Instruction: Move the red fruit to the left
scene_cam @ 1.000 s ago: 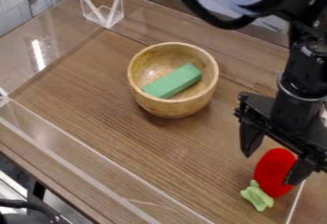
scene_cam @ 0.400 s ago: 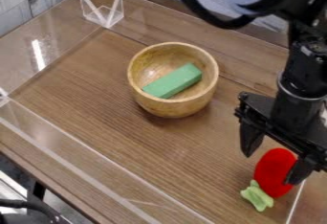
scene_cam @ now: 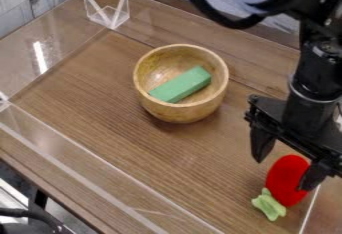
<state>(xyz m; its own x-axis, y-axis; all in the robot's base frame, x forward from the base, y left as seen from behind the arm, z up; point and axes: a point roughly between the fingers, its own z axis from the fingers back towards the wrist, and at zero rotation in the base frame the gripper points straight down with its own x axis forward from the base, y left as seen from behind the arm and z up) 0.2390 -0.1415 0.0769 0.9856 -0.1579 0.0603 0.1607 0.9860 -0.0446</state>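
open tool [scene_cam: 282,159] over the red fruit [scene_cam: 287,179].

Tabletop [scene_cam: 100,113] open L of bowl [scene_cam: 182,84]; bowl blocks mid-table, w/ block [scene_cam: 181,85] inside.

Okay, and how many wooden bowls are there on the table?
1. The wooden bowl sits near the table's far side, holding the green block. Another could be hidden behind the robot arm.
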